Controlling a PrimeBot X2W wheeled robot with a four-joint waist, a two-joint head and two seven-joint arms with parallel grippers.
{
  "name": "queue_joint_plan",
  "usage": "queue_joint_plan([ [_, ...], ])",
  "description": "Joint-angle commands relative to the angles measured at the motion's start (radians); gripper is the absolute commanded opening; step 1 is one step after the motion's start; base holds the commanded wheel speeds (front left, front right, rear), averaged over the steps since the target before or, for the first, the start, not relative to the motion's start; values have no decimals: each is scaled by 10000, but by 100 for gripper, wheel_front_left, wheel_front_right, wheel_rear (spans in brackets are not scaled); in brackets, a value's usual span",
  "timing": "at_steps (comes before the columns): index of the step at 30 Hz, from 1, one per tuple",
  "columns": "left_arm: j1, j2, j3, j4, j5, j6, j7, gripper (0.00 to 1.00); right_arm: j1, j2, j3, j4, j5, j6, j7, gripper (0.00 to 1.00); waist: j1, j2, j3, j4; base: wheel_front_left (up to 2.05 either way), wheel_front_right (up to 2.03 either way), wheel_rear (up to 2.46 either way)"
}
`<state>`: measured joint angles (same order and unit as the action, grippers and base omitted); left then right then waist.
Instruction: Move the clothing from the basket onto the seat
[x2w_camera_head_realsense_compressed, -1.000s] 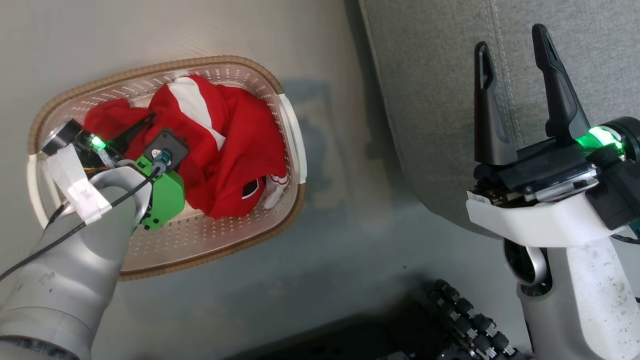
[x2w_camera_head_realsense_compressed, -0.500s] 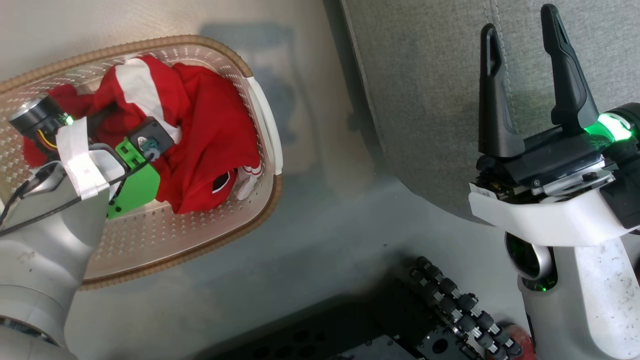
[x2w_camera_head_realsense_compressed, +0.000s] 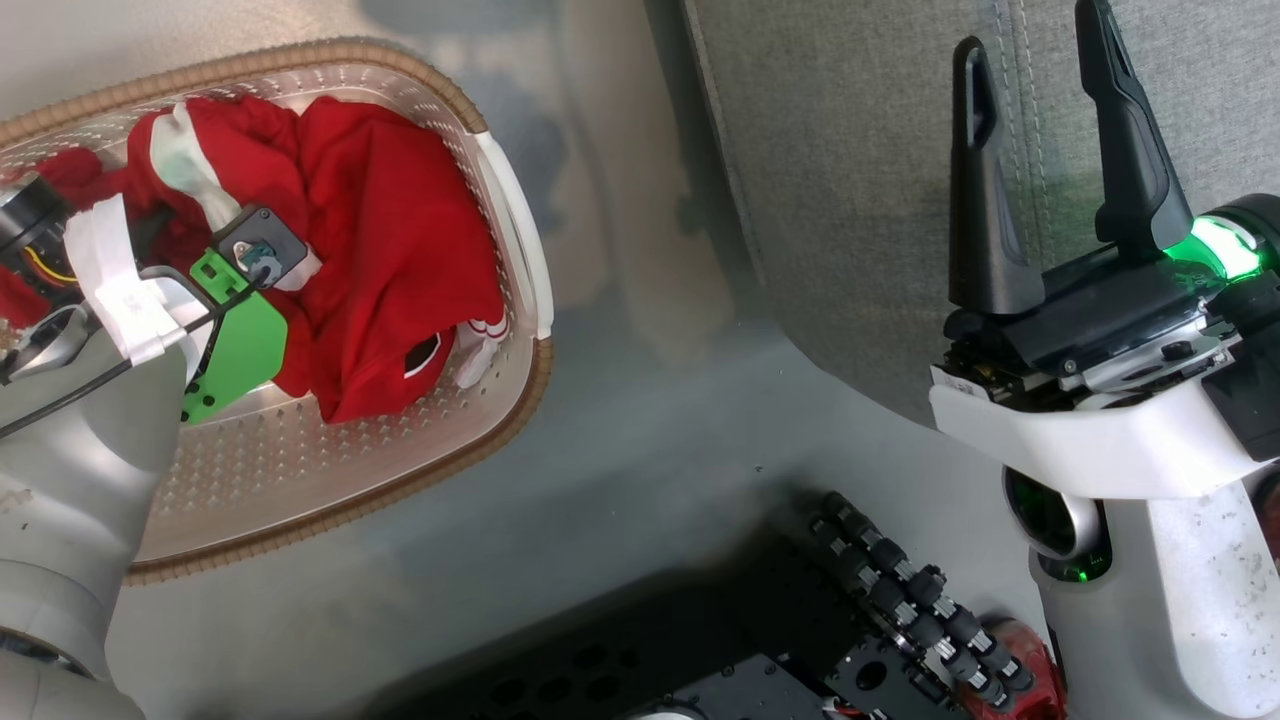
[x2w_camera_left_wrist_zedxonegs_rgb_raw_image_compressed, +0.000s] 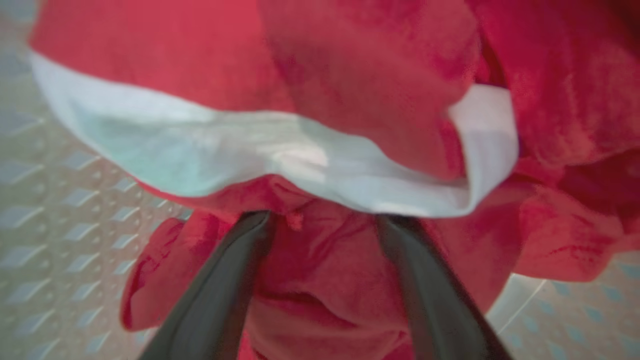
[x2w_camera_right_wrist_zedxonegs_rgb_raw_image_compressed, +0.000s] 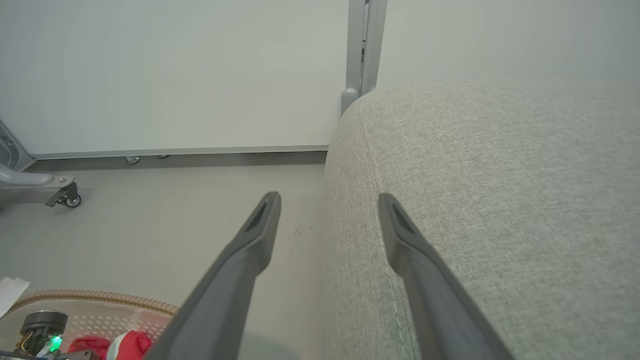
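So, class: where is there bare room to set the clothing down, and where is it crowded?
The seat is bare left of the right end effector, up to its rounded edge. The floor strip between basket rim and seat is also free. Crowded: the basket's far half, where the clothing and left end effector sit.

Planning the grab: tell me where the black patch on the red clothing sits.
In the head view the black patch lies at the lower right edge of the red clothing, inside the basket, beside a white cuff.
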<state>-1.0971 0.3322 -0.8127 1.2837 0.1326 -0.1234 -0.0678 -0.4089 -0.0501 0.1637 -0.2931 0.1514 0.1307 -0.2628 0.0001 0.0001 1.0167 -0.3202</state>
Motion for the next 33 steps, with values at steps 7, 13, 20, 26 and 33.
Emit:
queue_joint_plan([
  [7,-265,-127,-53,30,-290,134,-301,0,-117,-4,-8,18,-59,1,-31,100,-1,-1,-33,179,0,0,0],
  [13,122,-405,324,1,-862,416,-1056,0,-232,-8,-47,283,-151,1,-32,100,-1,-1,-464,429,0,0,0],
  [20,1011,-1054,942,-237,-1782,666,-1819,0,236,-14,-121,603,-569,-1,-32,100,-1,-1,-1679,1117,0,0,0],
  [26,2062,-1444,1464,-1225,-2559,585,-1981,0,609,-14,-208,952,-953,-1,-32,100,-1,-1,-3013,1767,0,0,0],
  [33,3895,-1407,2333,-3637,-3376,847,-1975,0,1235,-18,-127,1456,-1170,1,-31,100,-1,-1,-4748,2259,0,0,0],
])
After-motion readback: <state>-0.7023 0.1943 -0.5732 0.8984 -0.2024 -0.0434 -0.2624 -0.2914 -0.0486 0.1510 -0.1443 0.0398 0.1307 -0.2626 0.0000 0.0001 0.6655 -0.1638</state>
